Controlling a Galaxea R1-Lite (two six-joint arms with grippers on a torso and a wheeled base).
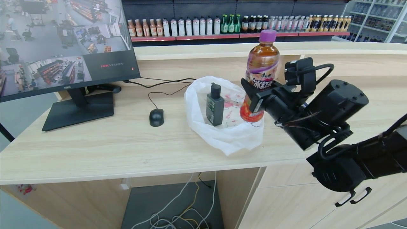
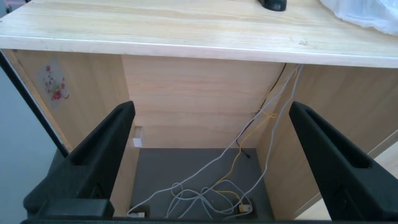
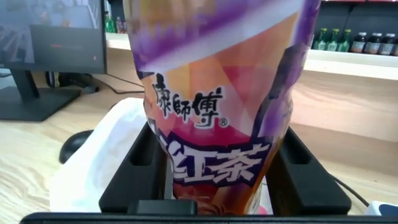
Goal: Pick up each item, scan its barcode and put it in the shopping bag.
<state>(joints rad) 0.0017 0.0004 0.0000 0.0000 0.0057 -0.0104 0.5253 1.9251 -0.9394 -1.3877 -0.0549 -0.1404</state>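
We are squeezing the tea bottle (image 1: 263, 60) in our right gripper (image 1: 257, 97), likely needing to lower it into the shopping bag (image 1: 222, 136) next, left gripper (image 2: 211, 109) hanging open.

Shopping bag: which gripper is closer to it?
Right. The right gripper holds a bottle at the rim of the shopping bag; the left gripper sits out before the counter.

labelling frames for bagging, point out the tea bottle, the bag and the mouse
tea bottle (image 1: 262, 59), head view, upper label
bag (image 1: 222, 140), head view, front fold
mouse (image 1: 156, 117), head view, its top
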